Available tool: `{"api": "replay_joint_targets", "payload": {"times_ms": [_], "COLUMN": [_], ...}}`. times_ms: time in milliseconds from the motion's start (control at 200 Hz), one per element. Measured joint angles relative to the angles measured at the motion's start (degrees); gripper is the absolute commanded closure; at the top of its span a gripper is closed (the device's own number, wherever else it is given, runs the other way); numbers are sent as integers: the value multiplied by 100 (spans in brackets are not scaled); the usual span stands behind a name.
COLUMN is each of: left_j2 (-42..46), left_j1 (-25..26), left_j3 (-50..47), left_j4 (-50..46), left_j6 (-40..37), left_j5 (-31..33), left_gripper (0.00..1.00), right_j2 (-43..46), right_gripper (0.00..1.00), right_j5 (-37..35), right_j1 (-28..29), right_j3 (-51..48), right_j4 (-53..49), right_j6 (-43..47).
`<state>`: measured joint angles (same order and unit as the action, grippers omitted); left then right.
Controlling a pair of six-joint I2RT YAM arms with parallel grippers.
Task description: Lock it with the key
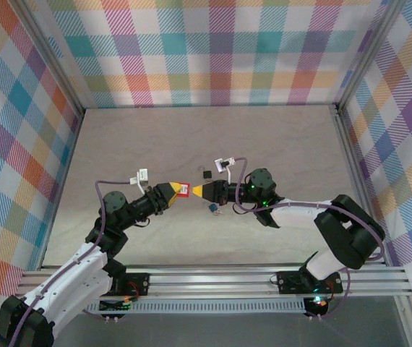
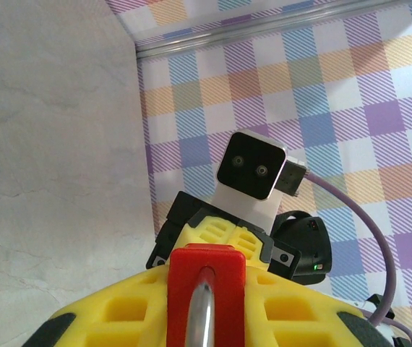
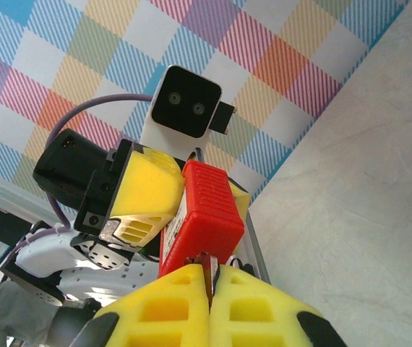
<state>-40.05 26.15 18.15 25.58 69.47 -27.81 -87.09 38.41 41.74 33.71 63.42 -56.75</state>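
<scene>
Left gripper (image 1: 178,192): jaws pinching red padlock (image 1: 183,189) by its sides, over the middle of the table (image 1: 278,144). Silver shackle (image 2: 202,318) lying back between the yellow pads (image 2: 119,311).

Right gripper (image 1: 196,191): at 3 o'clock of the red padlock, tips facing it. Jaws pressed together on key (image 3: 207,266).

Key: thin, dark grey, poking out between the right fingertips toward 12 o'clock in the right wrist view. Tip touching the red padlock's near end; cannot tell how deep it sits.

Blue padlock (image 1: 212,208): flat on table, near, at 5 o'clock of the right gripper's tips.

Black padlock (image 1: 207,174): flat on table, near, at 1 o'clock of the same tips.

Both small locks apart from either gripper.
</scene>
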Motion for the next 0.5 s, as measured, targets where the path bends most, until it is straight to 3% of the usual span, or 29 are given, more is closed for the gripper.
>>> {"api": "replay_joint_targets", "payload": {"times_ms": [500], "left_j2": [7], "left_j1": [-13], "left_j3": [-2], "left_j4": [-146], "left_j6": [149], "left_j5": [-68], "left_gripper": [100], "right_j2": [-109], "right_gripper": [100], "right_j5": [-116], "right_j1": [-2], "right_j3": [-260], "right_j4": [490], "right_j6": [-72]}}
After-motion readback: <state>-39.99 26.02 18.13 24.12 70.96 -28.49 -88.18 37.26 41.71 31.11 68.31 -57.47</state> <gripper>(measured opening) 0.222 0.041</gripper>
